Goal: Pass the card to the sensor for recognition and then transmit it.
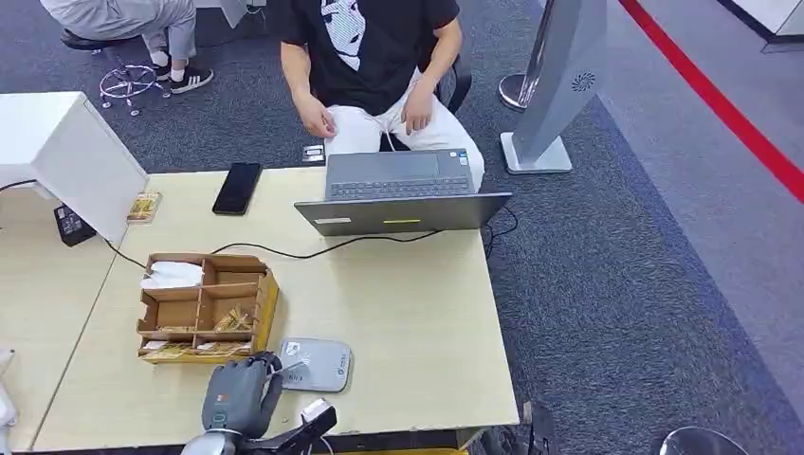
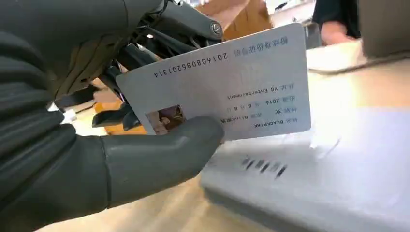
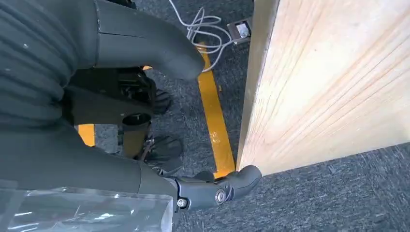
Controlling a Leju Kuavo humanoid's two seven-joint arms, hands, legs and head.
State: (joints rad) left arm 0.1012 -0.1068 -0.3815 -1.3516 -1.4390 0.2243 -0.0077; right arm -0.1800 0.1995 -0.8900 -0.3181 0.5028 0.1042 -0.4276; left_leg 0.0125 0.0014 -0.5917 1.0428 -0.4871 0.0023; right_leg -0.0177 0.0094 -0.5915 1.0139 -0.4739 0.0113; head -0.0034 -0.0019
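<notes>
Item: card [image 2: 227, 84], white, printed, with a small photo. It is pinched by the left hand [image 2: 96, 145] between the thumb and the darker fingers, and held just above the grey sensor [image 1: 318, 365] at the near edge of the bench [image 1: 408, 313].

Step judged in hand: presentation of the card for recognition.

Next move judged to call for the card face to be brought flat to the sensor top, then carried onward for handover.

Right hand [image 3: 145, 111]: hanging beside the bench, nothing held, fingers apart.
</notes>
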